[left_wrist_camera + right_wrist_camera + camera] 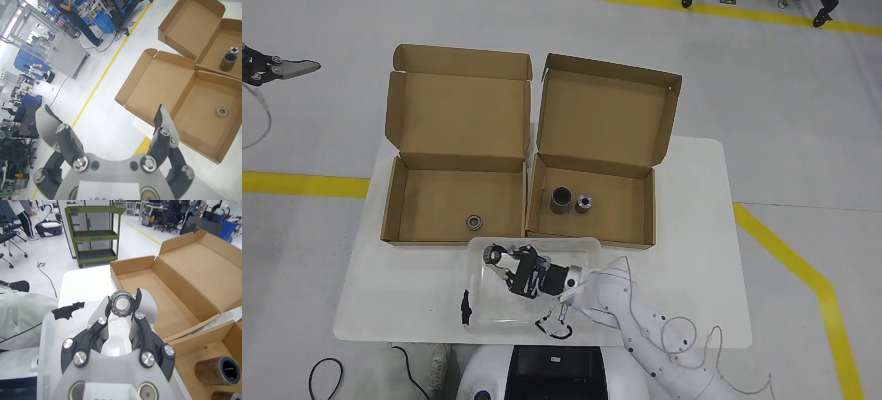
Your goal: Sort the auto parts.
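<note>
Auto parts, four pieces, on one white desk point(702, 250). Item one is a ribbed roller bearing point(122, 305), clamped by its outer ring between the fingers of the right pincer point(122, 303). Its bore faces the wrist camera, and it is held above the clear plastic bin point(587, 243) at the desk's near edge. Item two is a second bearing point(474, 219) lying flat on the floor of the left cardboard box point(432, 195), near that box's front wall. Items three and four are a dark steel sleeve point(561, 198) standing upright and a smaller silver bushing point(585, 203) just beside it. Both are in the right cardboard box point(627, 215). The two boxes stand side by side just beyond the bin, with their lids folded open on the far side. The left pincer point(103, 111) has its jaws spread wide and holds nothing. It is off the desk's left side, over the floor, well apart from the boxes.
</note>
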`<state>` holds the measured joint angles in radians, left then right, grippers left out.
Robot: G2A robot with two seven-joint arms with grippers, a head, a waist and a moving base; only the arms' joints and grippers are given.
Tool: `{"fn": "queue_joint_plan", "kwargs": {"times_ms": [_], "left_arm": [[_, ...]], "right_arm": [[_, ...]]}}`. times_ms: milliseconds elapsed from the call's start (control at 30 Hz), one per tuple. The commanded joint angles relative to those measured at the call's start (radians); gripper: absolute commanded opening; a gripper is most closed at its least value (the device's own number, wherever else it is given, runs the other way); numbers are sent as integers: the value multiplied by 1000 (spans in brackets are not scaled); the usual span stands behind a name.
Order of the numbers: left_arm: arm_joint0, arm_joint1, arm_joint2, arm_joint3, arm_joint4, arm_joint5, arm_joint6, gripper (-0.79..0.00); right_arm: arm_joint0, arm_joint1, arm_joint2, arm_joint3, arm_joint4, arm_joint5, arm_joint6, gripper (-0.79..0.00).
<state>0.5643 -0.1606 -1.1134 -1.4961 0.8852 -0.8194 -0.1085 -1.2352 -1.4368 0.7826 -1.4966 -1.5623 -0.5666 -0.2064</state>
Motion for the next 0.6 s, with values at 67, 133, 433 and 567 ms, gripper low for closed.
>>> {"fn": "queue_joint_plan", "kwargs": {"times_ms": [67, 133, 433, 567], "left_arm": [[0, 0, 0, 0, 0, 0, 0, 0], [0, 0, 0, 0, 0, 0, 0, 0], [0, 0, 0, 0, 0, 0, 0, 0], [0, 0, 0, 0, 0, 0, 0, 0]], "right_arm": [[37, -4, -6, -27, -4, -1, -28, -785], [58, -7, -11, -44, -4, -2, -41, -785], [157, -21, -23, -83, 2, -5, -94, -785], [188, -25, -20, -118, -2, 4, -98, -785]]}}
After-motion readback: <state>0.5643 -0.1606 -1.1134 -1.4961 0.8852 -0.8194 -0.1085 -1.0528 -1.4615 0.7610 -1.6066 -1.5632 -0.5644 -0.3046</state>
